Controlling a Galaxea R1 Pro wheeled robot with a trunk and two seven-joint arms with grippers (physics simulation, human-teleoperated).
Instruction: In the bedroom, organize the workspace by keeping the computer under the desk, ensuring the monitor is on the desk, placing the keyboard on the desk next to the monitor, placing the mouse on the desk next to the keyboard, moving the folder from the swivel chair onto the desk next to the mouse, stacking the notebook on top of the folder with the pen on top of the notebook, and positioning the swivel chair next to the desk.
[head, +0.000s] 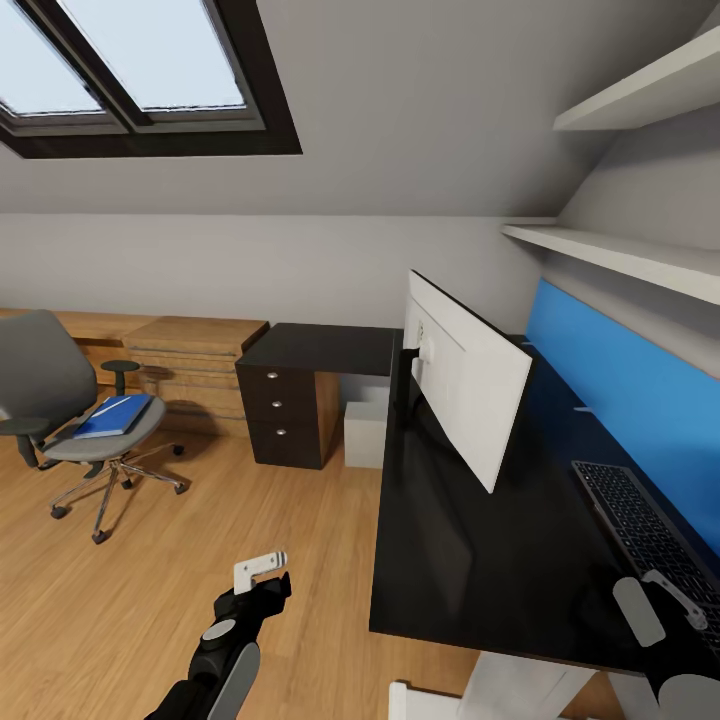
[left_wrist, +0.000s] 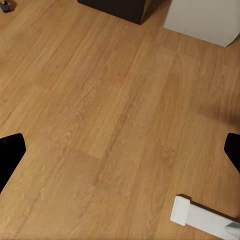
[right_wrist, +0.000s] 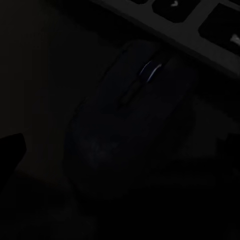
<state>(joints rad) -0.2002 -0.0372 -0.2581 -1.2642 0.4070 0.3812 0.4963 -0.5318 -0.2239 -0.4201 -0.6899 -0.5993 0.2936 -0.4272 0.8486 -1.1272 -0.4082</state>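
Observation:
The monitor (head: 470, 385) stands on the black desk (head: 470, 560), its pale back toward me. Along the desk's right side lies the keyboard (head: 645, 530). My right gripper (head: 660, 605) hovers open at its near end. In the right wrist view the dark mouse (right_wrist: 130, 115) lies right below, beside the keyboard (right_wrist: 200, 25). The pale computer (head: 365, 435) sits under the desk. The swivel chair (head: 45, 385) stands apart at the left with the blue folder (head: 115, 415) on its seat. My left gripper (head: 265, 578) hangs open and empty over the floor. Notebook and pen are on the chair with the folder.
A dark drawer unit (head: 290, 410) carries the desk's far wing. Light wooden low shelving (head: 195, 360) runs along the back wall. A blue wall panel (head: 620, 390) and shelves (head: 610, 255) rise behind the desk. The desk's white foot (left_wrist: 200, 217) rests on the wood floor (left_wrist: 110, 125).

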